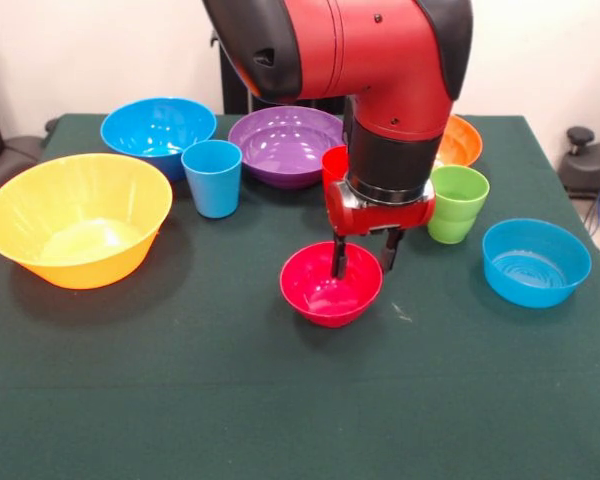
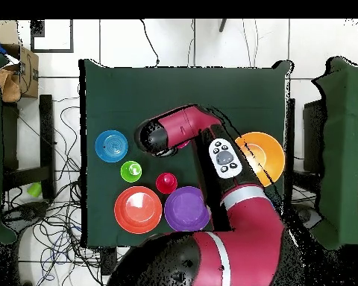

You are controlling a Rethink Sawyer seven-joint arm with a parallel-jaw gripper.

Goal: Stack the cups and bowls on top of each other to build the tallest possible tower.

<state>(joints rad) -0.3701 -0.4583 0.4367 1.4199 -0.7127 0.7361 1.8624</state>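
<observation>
My gripper (image 1: 363,255) hangs over the small magenta bowl (image 1: 330,285) at mid-table. Its fingers are apart: one finger is inside the bowl and the other is outside its right rim. The red cup (image 1: 334,163) stands just behind the gripper, partly hidden. The lime green cup (image 1: 457,203) and the small blue bowl (image 1: 535,262) are to the right. The red-orange bowl (image 1: 462,141) is behind the arm. The purple bowl (image 1: 285,145), the light blue cup (image 1: 212,177), the large blue bowl (image 1: 158,130) and the very large yellow-orange bowl (image 1: 75,215) are to the left. Nothing is stacked.
The green table (image 1: 180,400) has bare cloth along its near side. In the overhead view the arm (image 2: 182,130) covers the magenta bowl, the large blue bowl and the light blue cup. A cardboard box (image 2: 14,74) and cables lie on the floor beside the table.
</observation>
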